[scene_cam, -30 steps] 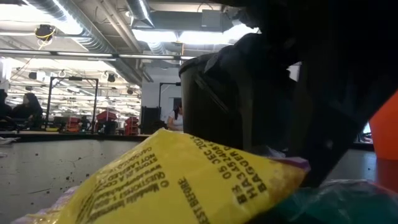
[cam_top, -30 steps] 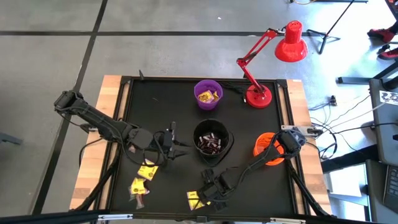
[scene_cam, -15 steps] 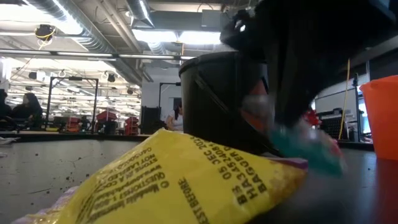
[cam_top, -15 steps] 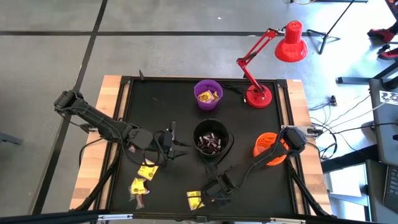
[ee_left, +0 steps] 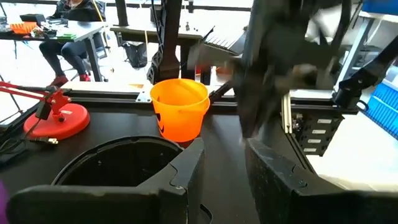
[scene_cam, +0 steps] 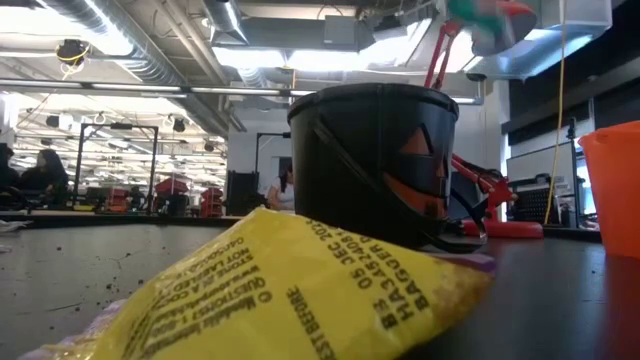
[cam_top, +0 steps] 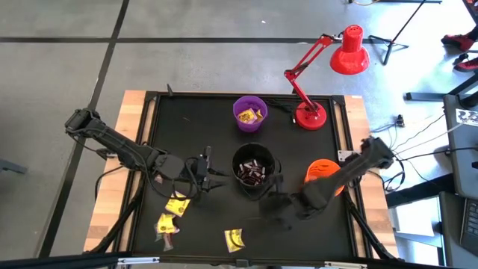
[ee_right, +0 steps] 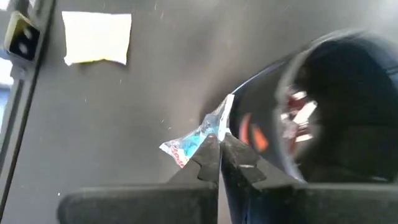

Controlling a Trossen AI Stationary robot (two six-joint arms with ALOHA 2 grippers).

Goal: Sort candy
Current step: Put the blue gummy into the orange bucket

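Above the front of the black table mat [cam_top: 202, 119], just in front of the black jack-o'-lantern bucket [cam_top: 255, 168] filled with dark brown wrapped candies [cam_top: 252, 170], we see the right gripper [ee_right: 219, 144] raised off the surface, its two dark fingers pressed together on a small blue-and-red wrapped candy [ee_right: 196, 142] that sticks out past the tips. In the low view that same piece shows as a blur near the top, above the bucket's rim. The left gripper [cam_top: 214, 179] is held above the mat just left of the black bucket, its fingers [ee_left: 186, 168] standing a little apart with nothing visible between them. A purple plastic bowl [cam_top: 250, 113] at the far edge holds yellow wrapped candies [cam_top: 249, 114], and an orange plastic bucket [cam_top: 323, 173] sits to the right, partly under the right arm. On the mat, more yellow candy packets lie loose: one [cam_top: 234, 239] near the front edge in the middle, which fills the foreground of the low view, and several [cam_top: 170, 214] at the front left with a dark piece among them. A red desk lamp [cam_top: 321, 75] stands at the far right corner.
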